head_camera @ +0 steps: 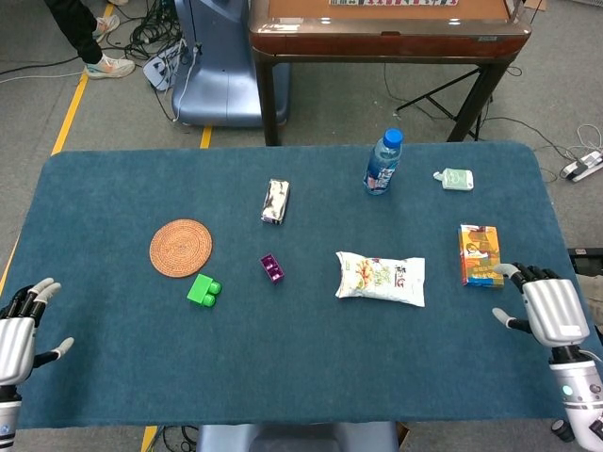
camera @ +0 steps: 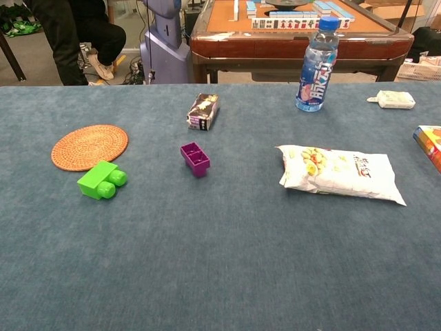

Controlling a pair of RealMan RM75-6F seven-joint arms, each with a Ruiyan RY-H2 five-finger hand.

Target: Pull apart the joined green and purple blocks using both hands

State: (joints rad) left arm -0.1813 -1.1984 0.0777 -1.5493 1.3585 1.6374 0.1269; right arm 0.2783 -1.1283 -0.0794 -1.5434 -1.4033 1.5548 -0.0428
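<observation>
Already the green block (head_camera: 203, 290) and purple block (head_camera: 272, 268) lie apart on the blue tablecloth (head_camera: 301, 377), left of centre in the head view, the green one just below the woven coaster (head_camera: 181, 248). Nothing seems left to do. Both hands hold nothing, fingers spread: left hand (head_camera: 16, 330) lower left, right hand (head_camera: 551, 311) lower right.

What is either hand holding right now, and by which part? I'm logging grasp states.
Nothing. The left hand and right hand are open at the table edges; the green block and purple block lie untouched.
</observation>
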